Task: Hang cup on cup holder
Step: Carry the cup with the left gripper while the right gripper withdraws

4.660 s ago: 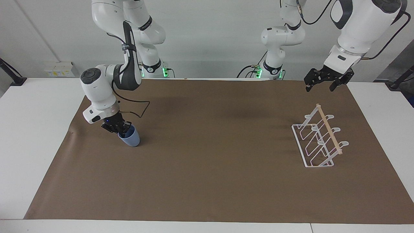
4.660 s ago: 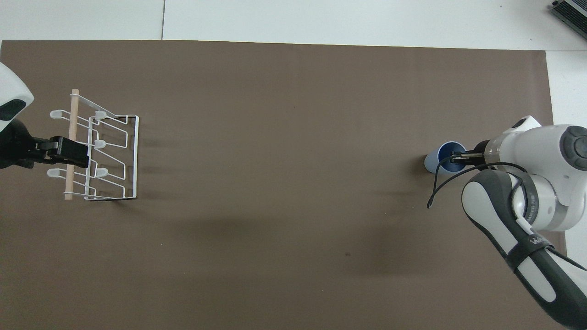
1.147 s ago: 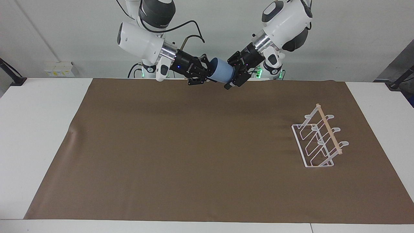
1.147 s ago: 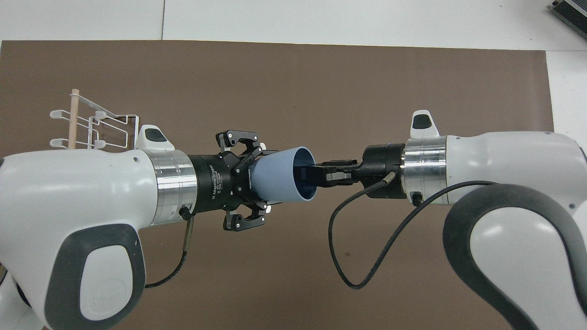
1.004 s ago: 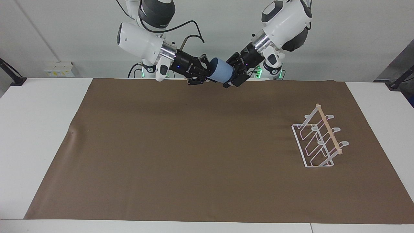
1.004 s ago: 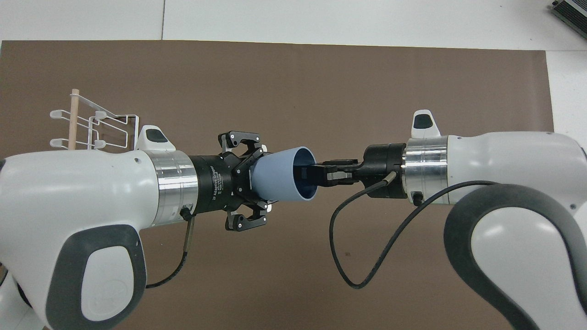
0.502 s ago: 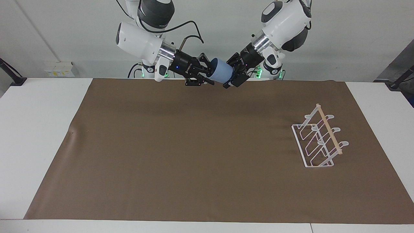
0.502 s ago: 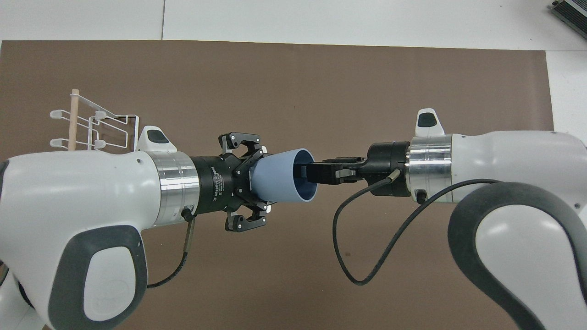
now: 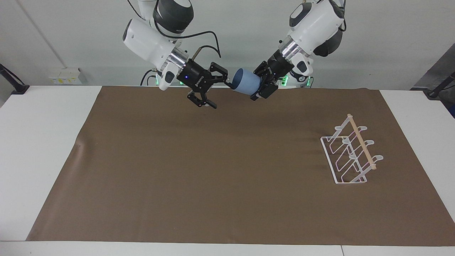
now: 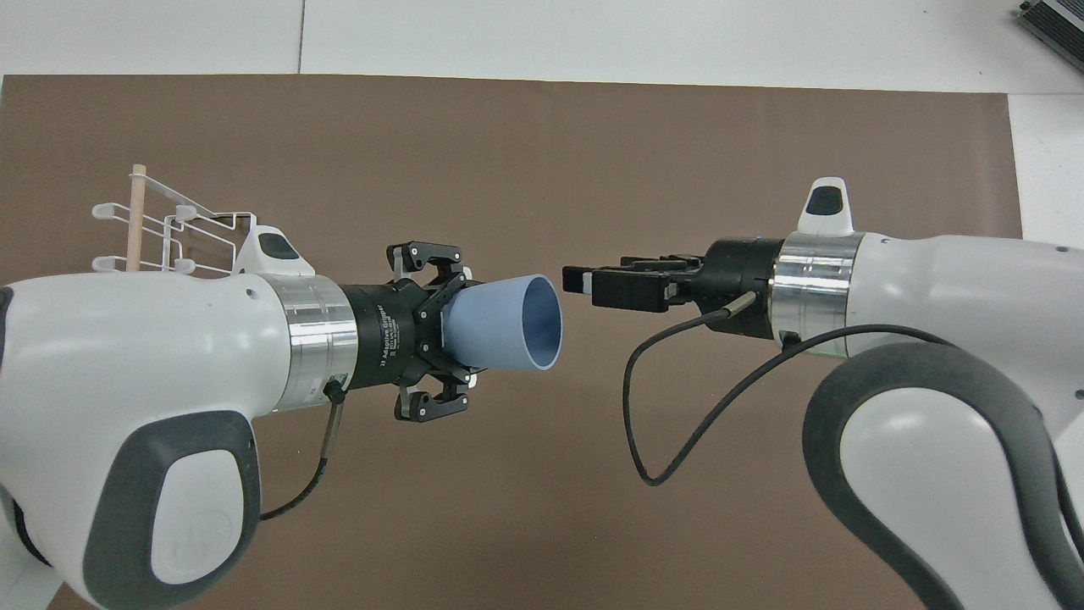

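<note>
**Blue cup held in mid-air by the left hand alone**

Blue and matte, the small tapered plastic cup (image 9: 246,85) is up in the air over the middle of the brown mat (image 9: 227,167), lying on its side. The left hand (image 9: 266,84), reaching in from its base, is clenched around the cup's narrow base end, so the open mouth points toward the right arm. In the overhead view the cup (image 10: 503,322) flares out from the left hand (image 10: 445,331), with the black finger linkages above and below the base.

Facing that mouth is the right hand (image 9: 213,87), also raised over the middle of the mat. It is released: its fingers stand spread, one near the cup's rim and one angled down toward the mat, neither gripping the cup. From overhead the right hand (image 10: 593,284) sits apart from the rim, with a clear gap of mat showing between them.

Farther out from the robots, toward the left arm's end of the worktop (image 9: 39,142), the white wire cup holder with a light wooden rod along its top (image 9: 351,151) stands on the mat, its looped prongs slanting upward and bare. Overhead, the cup holder (image 10: 169,224) is partly hidden by the left arm.
</note>
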You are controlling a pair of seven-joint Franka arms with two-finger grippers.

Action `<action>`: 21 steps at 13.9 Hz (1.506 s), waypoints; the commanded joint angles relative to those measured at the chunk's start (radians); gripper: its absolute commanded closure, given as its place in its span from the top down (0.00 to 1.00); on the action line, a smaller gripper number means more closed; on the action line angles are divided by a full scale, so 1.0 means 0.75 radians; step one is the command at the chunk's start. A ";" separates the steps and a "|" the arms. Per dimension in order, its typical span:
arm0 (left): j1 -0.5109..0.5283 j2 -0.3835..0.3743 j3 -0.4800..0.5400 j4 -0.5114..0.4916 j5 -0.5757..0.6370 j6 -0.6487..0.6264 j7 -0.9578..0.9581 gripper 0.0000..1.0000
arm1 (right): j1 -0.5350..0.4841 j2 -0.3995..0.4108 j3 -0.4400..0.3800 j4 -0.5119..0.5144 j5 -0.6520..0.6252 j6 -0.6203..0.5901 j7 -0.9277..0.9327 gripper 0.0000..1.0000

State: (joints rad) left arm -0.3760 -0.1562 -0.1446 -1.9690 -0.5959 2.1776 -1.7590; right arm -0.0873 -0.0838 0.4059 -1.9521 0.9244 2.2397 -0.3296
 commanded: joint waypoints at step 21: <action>0.256 0.100 0.005 -0.007 2.019 -0.052 0.386 0.00 | 0.094 0.095 -0.549 0.465 -1.251 -0.949 0.472 1.00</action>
State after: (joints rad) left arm -0.2024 -0.1192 -0.1376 -1.9714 0.7947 2.1109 -1.4836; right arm -0.0316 -0.0024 0.0031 -1.5966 -0.0020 1.5490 -0.0071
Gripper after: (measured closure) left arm 0.300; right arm 0.000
